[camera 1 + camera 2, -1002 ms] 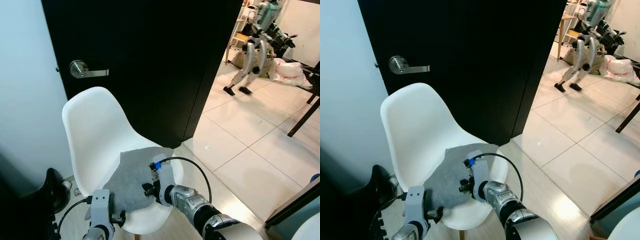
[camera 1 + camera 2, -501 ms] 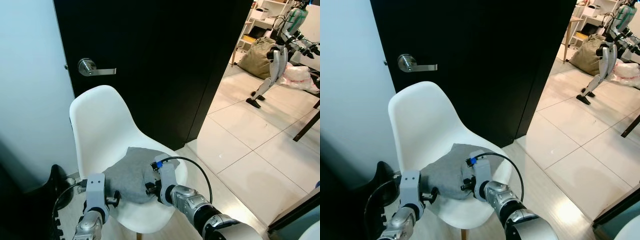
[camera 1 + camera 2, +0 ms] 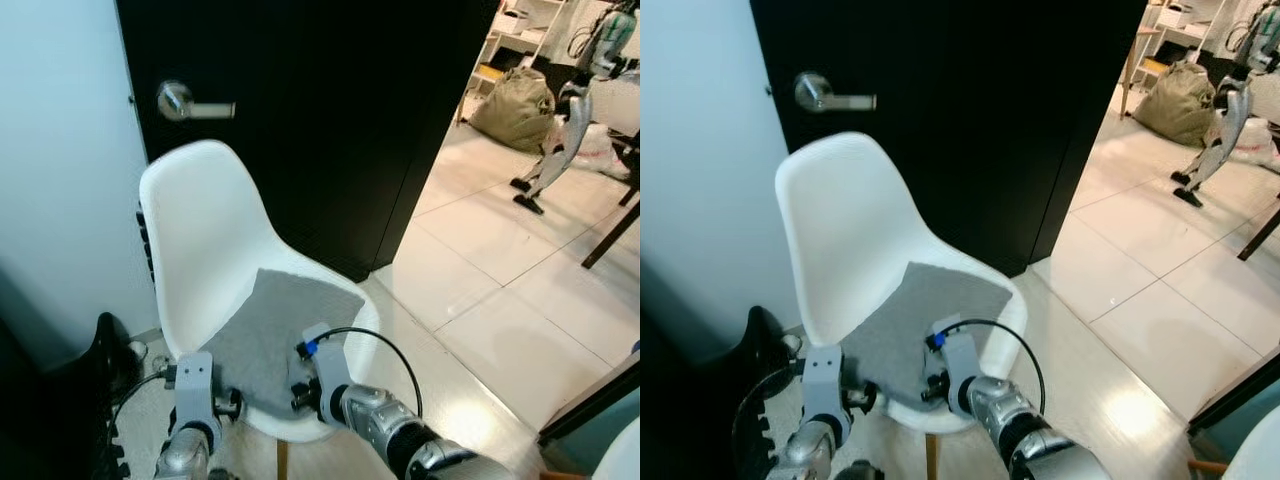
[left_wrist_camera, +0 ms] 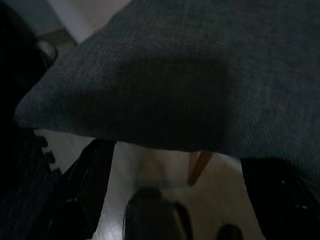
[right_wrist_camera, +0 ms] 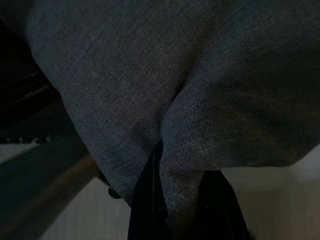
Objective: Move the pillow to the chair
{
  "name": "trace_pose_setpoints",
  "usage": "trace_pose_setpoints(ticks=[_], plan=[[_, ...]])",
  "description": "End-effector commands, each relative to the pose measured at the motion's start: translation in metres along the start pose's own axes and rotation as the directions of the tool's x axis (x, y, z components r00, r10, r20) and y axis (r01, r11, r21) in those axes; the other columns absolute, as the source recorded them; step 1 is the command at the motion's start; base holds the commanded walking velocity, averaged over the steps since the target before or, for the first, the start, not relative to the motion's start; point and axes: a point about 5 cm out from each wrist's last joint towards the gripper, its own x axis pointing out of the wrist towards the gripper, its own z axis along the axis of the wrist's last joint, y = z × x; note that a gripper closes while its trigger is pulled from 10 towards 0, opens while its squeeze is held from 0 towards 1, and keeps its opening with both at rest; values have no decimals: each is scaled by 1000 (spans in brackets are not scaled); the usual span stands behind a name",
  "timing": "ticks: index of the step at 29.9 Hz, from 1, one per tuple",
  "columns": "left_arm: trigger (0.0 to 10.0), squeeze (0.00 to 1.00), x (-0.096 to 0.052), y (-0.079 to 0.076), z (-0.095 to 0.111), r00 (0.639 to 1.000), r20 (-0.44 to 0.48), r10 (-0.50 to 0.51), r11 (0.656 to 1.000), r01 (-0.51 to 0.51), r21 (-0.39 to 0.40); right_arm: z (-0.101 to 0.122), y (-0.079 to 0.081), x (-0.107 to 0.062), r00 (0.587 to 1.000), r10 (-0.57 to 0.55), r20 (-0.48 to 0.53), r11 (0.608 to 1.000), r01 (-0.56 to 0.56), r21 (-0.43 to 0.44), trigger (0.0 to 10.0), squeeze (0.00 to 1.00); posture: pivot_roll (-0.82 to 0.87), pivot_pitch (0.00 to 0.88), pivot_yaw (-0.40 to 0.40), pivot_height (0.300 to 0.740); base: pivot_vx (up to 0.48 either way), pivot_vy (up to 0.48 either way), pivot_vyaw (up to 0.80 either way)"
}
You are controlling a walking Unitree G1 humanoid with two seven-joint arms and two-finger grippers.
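Grey pillow (image 3: 275,330) lay flat on the seat of the white chair (image 3: 195,240), its near edge just short of the seat's front lip. Fabric was a plain woven grey, squarish, soft, with a pinched fold at the near edge in the right wrist view. Chair was a smooth moulded plastic shell with a curved back, on a wooden leg (image 3: 281,468).

Behind the chair stood a black door (image 3: 320,110) with a silver lever handle (image 3: 188,102); left of the chair a pale wall (image 3: 60,170). Right of the chair the doorway opened onto glossy pale floor tiles (image 3: 500,270), with a tan sack (image 3: 515,108) and another humanoid robot's legs (image 3: 560,150) far off. A black object (image 3: 100,355) sat on the floor low at the chair's left.

Right gripper (image 5: 167,200) was at the pillow's near edge, fingers pinched together on a bunched fold of the fabric. Left gripper (image 4: 175,200) sat just under the pillow's front left corner, its black fingers (image 4: 85,185) spread wide apart with the pillow edge above them, nothing clamped between.
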Motion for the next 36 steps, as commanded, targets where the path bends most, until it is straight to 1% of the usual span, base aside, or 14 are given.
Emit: trace_pose_setpoints(ticks=[1, 12, 16, 19, 21, 24, 25, 27, 30, 31, 32, 33, 34, 36], plan=[[10000, 0, 1, 0, 11, 998, 68, 10, 1000, -10, 0, -18, 42, 13, 991, 107, -80, 994, -106, 12, 10000, 0, 210, 64, -120, 600, 0, 0, 0], [10000, 0, 1, 0, 13, 996, 89, 22, 1000, -22, 2, -17, 43, 13, 991, 103, -90, 995, -104, -4, 10000, 0, 223, 69, -130, 565, 0, 0, 0], [10000, 0, 2, -4, 18, 993, 114, 14, 1000, -16, 12, -3, 43, 14, 993, 117, -28, 993, -116, 12, 10000, 0, 224, 76, -132, 545, 0, 0, 0], [10000, 0, 2, -6, 22, 990, 140, 17, 999, -21, 28, 7, 44, 14, 991, 135, 23, 991, -135, 22, 10000, 0, 228, 78, -136, 545, 0, 0, 0], [10000, 0, 3, -5, 31, 982, 186, 38, 998, -48, 52, 19, 46, 15, 985, 151, 78, 988, -154, 31, 10000, 0, 228, 85, -139, 545, 0, 0, 0], [10000, 0, 4, 2, 48, 959, 265, 105, 989, -129, 75, 42, 52, 16, 976, 168, 136, 986, -167, -19, 10000, 0, 235, 93, -148, 545, 0, 0, 0], [10000, 0, 4, 2, 48, 959, 265, 105, 989, -129, 75, 42, 52, 16, 976, 168, 136, 986, -167, -19, 10000, 0, 235, 93, -148, 545, 0, 0, 0], [10000, 0, 4, 14, 63, 927, 327, 183, 971, -222, 86, 64, 65, 17, 958, 213, 191, 977, -208, -44, 10000, 0, 241, 96, -157, 545, 0, 0, 0], [10000, 0, 4, 18, 68, 914, 348, 209, 963, -254, 89, 72, 70, 17, 950, 231, 208, 973, -225, -52, 10000, 0, 242, 96, -159, 545, 0, 0, 0], [10000, 0, 3, 23, 73, 897, 367, 246, 951, -297, 88, 78, 77, 18, 942, 257, 216, 966, -249, -65, 10000, 0, 246, 98, -165, 545, 0, 0, 0], [10000, 0, 3, 23, 73, 897, 367, 246, 951, -297, 88, 78, 77, 18, 942, 257, 216, 966, -249, -65, 10000, 0, 246, 98, -165, 545, 0, 0, 0], [10000, 0, 1, 30, 78, 872, 387, 301, 929, -359, 87, 79, 89, 19, 933, 298, 203, 954, -284, -96, 10000, 0, 247, 99, -170, 545, 0, 0, 0], [10000, 0, 1, 30, 78, 872, 387, 301, 929, -359, 87, 79, 89, 19, 933, 298, 203, 954, -284, -96, 10000, 0, 247, 99, -170, 545, 0, 0, 0], [10000, 0, -3, 42, 82, 827, 406, 388, 884, -459, 90, 72, 109, 22, 918, 369, 143, 924, -345, -167, 10000, 0, 245, 98, -171, 545, 0, 0, 0]])
